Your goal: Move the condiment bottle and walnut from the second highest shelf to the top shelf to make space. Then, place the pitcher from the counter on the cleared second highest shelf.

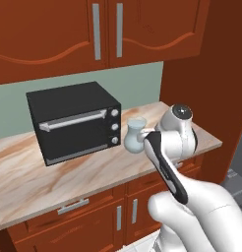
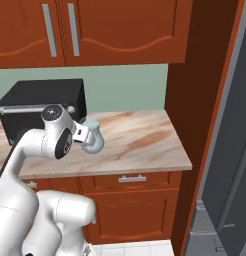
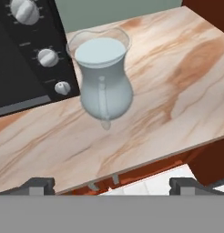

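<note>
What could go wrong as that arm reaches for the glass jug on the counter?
The pitcher stands right beside the black toaster oven, near its knobs, so an open finger might bump the oven on the way in. Its belly is round and glassy; the gripper, open and short of it, could slip off or tip it. It may also get nudged along the counter toward the front edge.

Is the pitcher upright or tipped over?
Upright: the pitcher stands on its base on the counter, mouth up, beside the oven.
</note>
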